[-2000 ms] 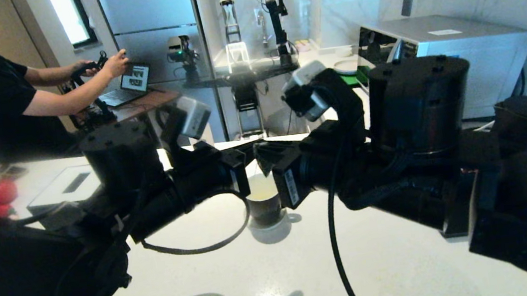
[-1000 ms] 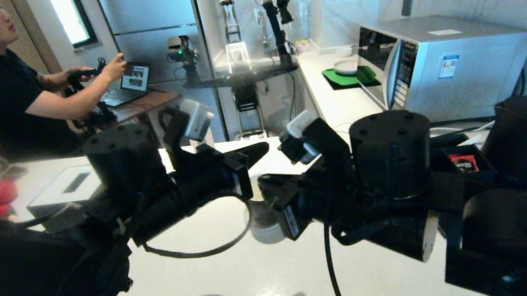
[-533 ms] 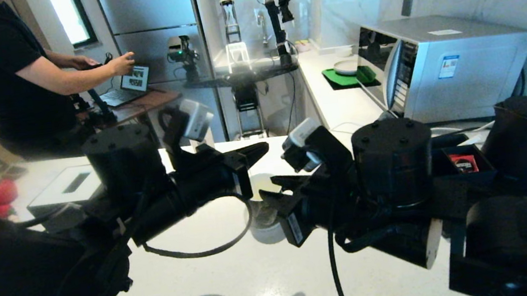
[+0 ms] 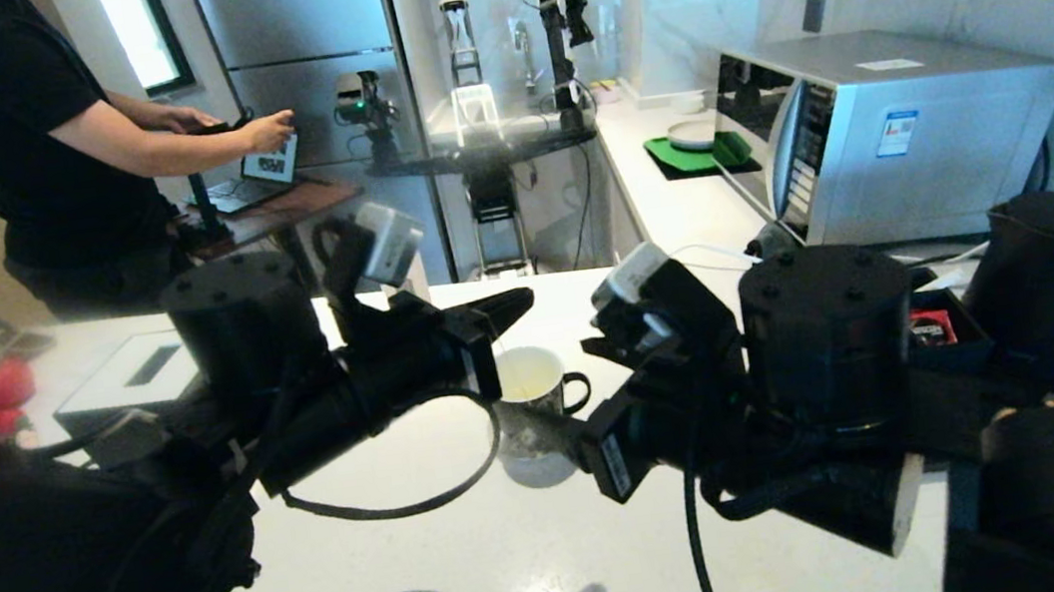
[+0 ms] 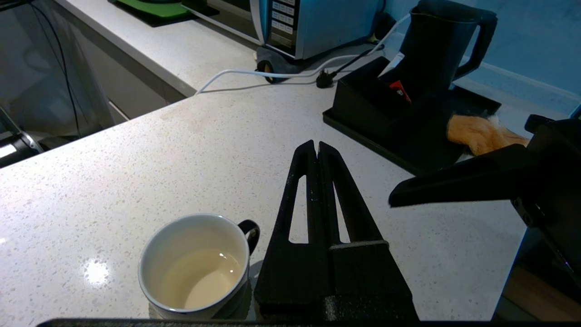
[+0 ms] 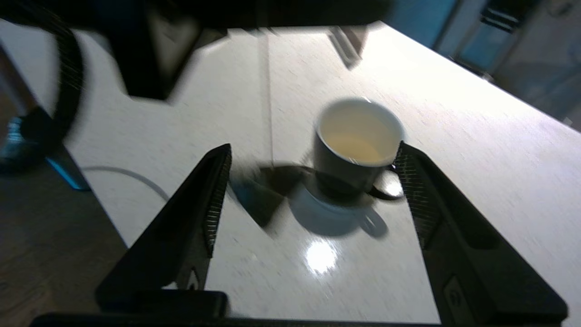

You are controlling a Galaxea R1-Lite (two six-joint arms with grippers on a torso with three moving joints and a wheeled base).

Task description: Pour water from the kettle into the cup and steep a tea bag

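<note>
The cup (image 4: 530, 383) stands mid-counter, black outside and white inside, holding pale yellow liquid (image 5: 199, 281). My left gripper (image 4: 516, 304) hovers just above and beside it, fingers (image 5: 317, 190) pressed shut. A thin thread (image 6: 268, 100) hangs from it down beside the cup (image 6: 358, 136); whether the dark blur at its lower end is the tea bag or a shadow, I cannot tell. My right gripper (image 6: 313, 146) is open, close to the cup, one finger (image 5: 454, 186) crossing the left wrist view. The kettle (image 4: 1052, 272) stands upright at the far right.
A black box (image 5: 367, 100) with tea packets sits on a black tray (image 5: 408, 150) beside the kettle (image 5: 435, 41), with an orange cloth (image 5: 476, 134). A microwave (image 4: 869, 133) and a white cord (image 5: 254, 72) lie behind. A white box (image 4: 134, 369) stands left. A person (image 4: 36, 145) stands beyond.
My right gripper has opened close to the cup, uncovering the cup and its handle. The left gripper has stayed shut over the cup. The person has stood up.
</note>
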